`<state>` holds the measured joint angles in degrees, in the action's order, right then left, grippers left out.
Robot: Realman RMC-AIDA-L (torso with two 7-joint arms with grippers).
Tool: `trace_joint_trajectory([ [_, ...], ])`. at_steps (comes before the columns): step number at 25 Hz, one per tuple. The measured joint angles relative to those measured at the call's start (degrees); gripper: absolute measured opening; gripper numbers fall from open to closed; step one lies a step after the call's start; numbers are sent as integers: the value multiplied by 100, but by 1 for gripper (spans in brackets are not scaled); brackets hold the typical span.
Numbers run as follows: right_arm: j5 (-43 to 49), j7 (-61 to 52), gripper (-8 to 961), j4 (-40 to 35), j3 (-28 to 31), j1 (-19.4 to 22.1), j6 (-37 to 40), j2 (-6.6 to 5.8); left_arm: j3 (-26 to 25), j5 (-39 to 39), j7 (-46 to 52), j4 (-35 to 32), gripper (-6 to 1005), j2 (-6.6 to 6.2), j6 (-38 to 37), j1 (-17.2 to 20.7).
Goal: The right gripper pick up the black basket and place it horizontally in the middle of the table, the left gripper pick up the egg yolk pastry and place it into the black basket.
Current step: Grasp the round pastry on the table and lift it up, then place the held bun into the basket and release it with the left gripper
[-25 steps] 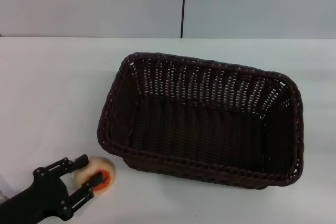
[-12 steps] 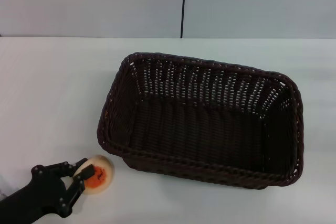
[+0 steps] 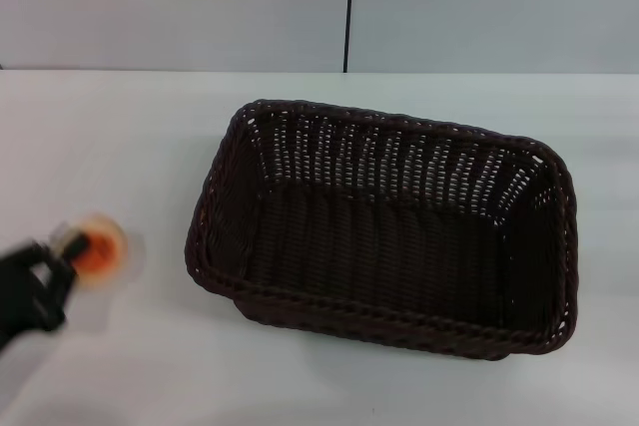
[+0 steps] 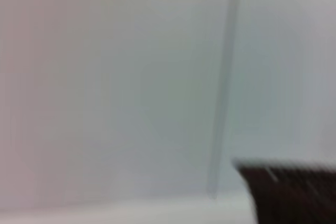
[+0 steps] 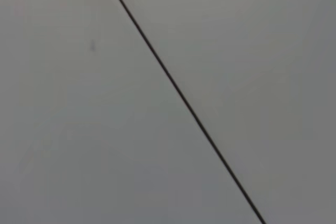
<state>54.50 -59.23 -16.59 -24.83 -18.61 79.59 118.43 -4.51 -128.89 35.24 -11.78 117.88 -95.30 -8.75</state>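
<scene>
Raised off the table [image 3: 120, 127] since the earlier frame, the left pincer [image 3: 62, 264] grips the egg yolk pastry [image 3: 95, 249]; the black basket [image 3: 384, 231] lies to its right, long axis crosswise.

In the head view the left gripper [image 3: 62, 258] is smeared by motion and cut off by the picture's left edge, so only a dark mass with no clear fingers shows. The egg yolk pastry [image 3: 95, 249] at its tip is a blurred pale disc with an orange smudge; its outline and any specks cannot be made out, nor whether it touches the table [image 3: 120, 147]. In the left wrist view everything is streaked, and the black basket [image 4: 289, 192] is only a dark corner cut off by the picture's edges. The right gripper appears in no view.
</scene>
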Motion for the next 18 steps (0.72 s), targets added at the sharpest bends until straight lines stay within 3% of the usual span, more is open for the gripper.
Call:
trace_joint_trajectory([
  [1, 0, 0, 425, 0, 0, 0, 0, 0, -672, 4, 30, 44, 91, -4, -104, -48],
  [2, -1, 0, 425, 19, 11, 15, -1, 2, -672, 4, 30, 44, 88, -4, -104, -48],
  [3, -1, 0, 425, 40, 14, 32, -1, 3, -1135, 6, 105, 142, 85, -2, -261, -143],
  [5, -1, 0, 425, 111, 34, 82, -1, 5, -1135, 6, 105, 142, 77, -2, -261, -143],
  [6, -1, 0, 425, 111, 34, 82, -1, 5, -1484, 7, 166, 312, 72, 0, -421, -255],
  [7, -2, 0, 425, 145, 53, 94, -1, 6, -1484, 7, 166, 312, 68, 0, -421, -255],
  [8, -1, 0, 425, 181, 72, 101, -1, 7, -1688, 4, 238, 646, 64, 10, -480, -565],
  [10, -2, -2, 425, 286, 136, 118, -1, 8, -1634, -32, 246, 853, 62, 34, -401, -818],
  [14, -2, 2, 425, 407, 234, 161, -161, 22, -642, -70, 178, 1247, 58, 59, -29, -1565],
  [18, -1, 2, 425, 461, 256, 194, -300, 21, -425, -70, 176, 1437, 59, 67, 195, -1763],
])
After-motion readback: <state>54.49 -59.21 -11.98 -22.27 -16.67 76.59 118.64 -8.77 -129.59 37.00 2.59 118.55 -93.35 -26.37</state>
